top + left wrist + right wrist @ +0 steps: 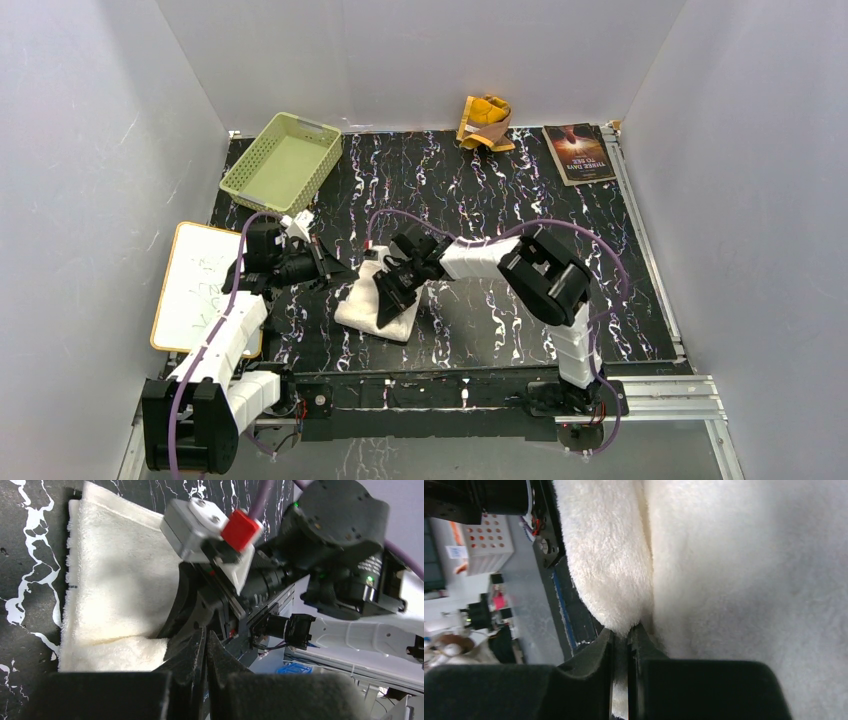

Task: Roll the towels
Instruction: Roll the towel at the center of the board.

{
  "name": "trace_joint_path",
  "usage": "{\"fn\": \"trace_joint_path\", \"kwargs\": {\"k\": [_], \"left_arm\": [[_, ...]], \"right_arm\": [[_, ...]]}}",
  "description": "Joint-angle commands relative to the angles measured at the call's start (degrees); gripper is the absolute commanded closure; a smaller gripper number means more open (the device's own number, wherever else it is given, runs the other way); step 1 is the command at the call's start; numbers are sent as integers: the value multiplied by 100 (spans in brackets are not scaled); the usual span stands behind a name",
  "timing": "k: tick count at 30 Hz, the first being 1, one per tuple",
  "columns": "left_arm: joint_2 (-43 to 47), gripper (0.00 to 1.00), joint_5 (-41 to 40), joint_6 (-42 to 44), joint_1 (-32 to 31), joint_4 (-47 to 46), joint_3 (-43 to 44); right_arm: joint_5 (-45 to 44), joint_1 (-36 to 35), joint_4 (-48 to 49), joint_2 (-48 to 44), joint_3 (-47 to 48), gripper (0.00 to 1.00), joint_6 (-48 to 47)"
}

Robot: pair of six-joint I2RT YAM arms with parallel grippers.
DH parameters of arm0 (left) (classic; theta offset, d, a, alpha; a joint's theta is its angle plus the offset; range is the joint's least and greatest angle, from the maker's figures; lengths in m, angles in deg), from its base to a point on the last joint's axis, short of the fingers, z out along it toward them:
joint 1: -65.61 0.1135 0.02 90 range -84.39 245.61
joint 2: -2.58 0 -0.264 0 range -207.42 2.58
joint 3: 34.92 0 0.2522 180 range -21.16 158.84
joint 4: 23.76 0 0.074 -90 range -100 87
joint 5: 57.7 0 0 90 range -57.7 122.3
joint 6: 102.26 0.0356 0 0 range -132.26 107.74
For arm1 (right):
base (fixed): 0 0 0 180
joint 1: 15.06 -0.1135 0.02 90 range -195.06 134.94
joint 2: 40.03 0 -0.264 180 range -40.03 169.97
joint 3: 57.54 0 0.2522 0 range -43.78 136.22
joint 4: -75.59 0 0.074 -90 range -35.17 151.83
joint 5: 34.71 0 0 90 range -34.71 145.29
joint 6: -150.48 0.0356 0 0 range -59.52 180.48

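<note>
The cream-white towel (362,305) lies folded on the dark marbled table, near the front. My right gripper (384,310) reaches down onto it. In the right wrist view the gripper (620,637) is shut on a fold at the edge of the cream-white towel (734,580), with pile showing between the fingers. My left gripper (343,270) hovers just left of the towel; in its own view the gripper (206,640) is shut with nothing in it, beside the towel (115,580) and the right gripper's body (210,530). The mustard-yellow towel (486,122) lies crumpled at the back wall.
A pale green basket (282,160) stands at the back left. A dark-covered book (578,152) lies at the back right. A white board with a tan rim (197,285) sits on the table's left edge. White walls close in three sides.
</note>
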Motion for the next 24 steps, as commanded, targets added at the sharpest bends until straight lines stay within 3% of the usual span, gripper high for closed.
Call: {"fn": "trace_joint_path", "kwargs": {"k": [1,10,24], "left_arm": [[190,100,125,-238,46,52,-144],[124,100,124,-794,-19,-855,-840],[-1514,100,-117,-1143,-271,-2739,-1372]], "right_arm": [[569,277,-208,301,250,100,550],[536,819,231,481,-130,100,1054],[417,833,329,856,-107,100,1222]]}}
